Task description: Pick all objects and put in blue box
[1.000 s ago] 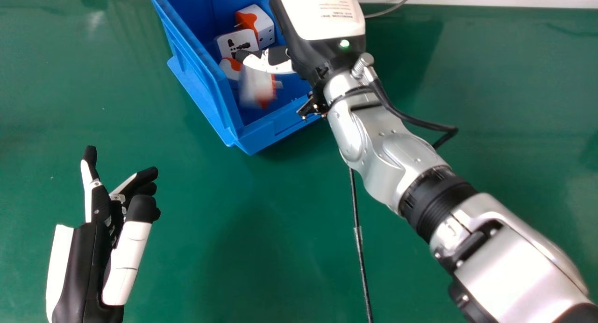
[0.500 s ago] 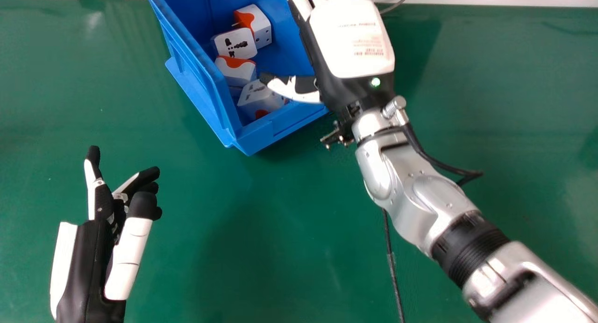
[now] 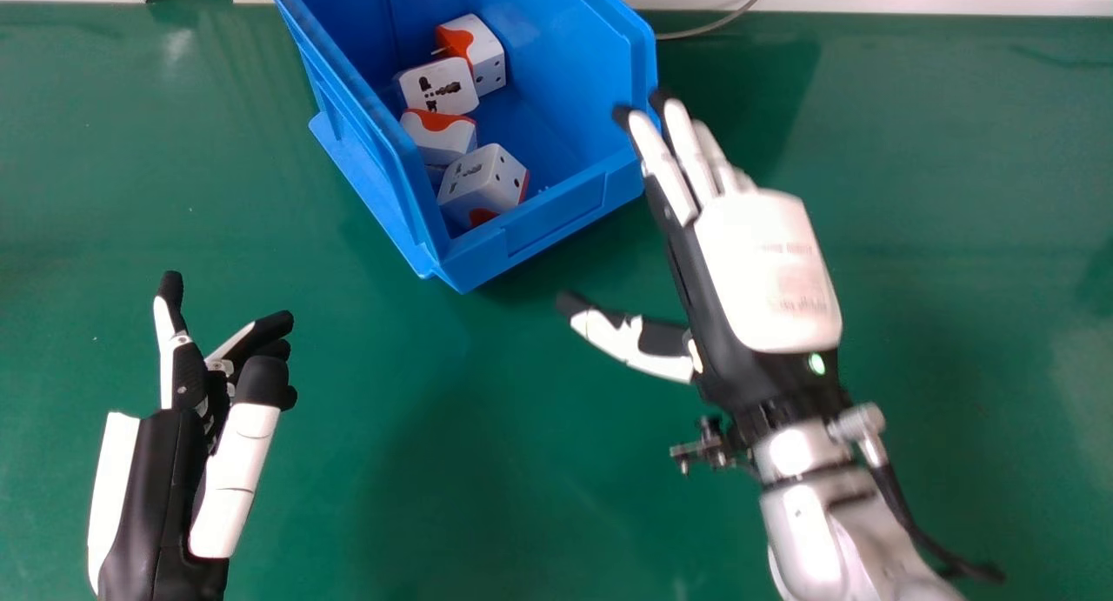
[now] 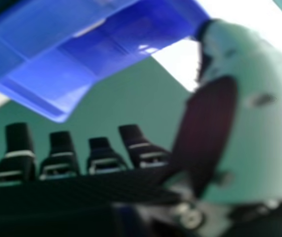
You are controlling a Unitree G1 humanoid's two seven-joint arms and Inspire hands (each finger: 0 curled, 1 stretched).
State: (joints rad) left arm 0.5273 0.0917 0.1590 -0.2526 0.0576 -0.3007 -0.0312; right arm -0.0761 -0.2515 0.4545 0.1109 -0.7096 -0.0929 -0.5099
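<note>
The box (image 3: 530, 231) stands by the far edge of the table (image 3: 348, 366), turned at an angle, with its low wall toward the near edge. Four white and orange plugs lie in it along its left wall. The nearest plug (image 3: 487, 183) sits tilted just behind the low wall, near the left corner; the next (image 3: 442, 137) is just past it, another (image 3: 439, 86) lies beyond with its socket face up, and the farthest (image 3: 476, 53) is beside that one, toward the box's back.

The right hand (image 3: 769, 270) is wide open and has hold of nothing, fingers straight, thumb spread toward the table's left edge. Its fingertips are near the box's right wall, which stands between them and the plugs; the right hand view shows table between fingertips and box.

A thin cable (image 3: 739, 11) crosses the table's far edge right of the box, before a white ledge (image 3: 922, 1). A wrist cable (image 3: 902, 510) hangs off the right arm. The left hand (image 3: 165, 488) is over the near left corner, holding nothing.
</note>
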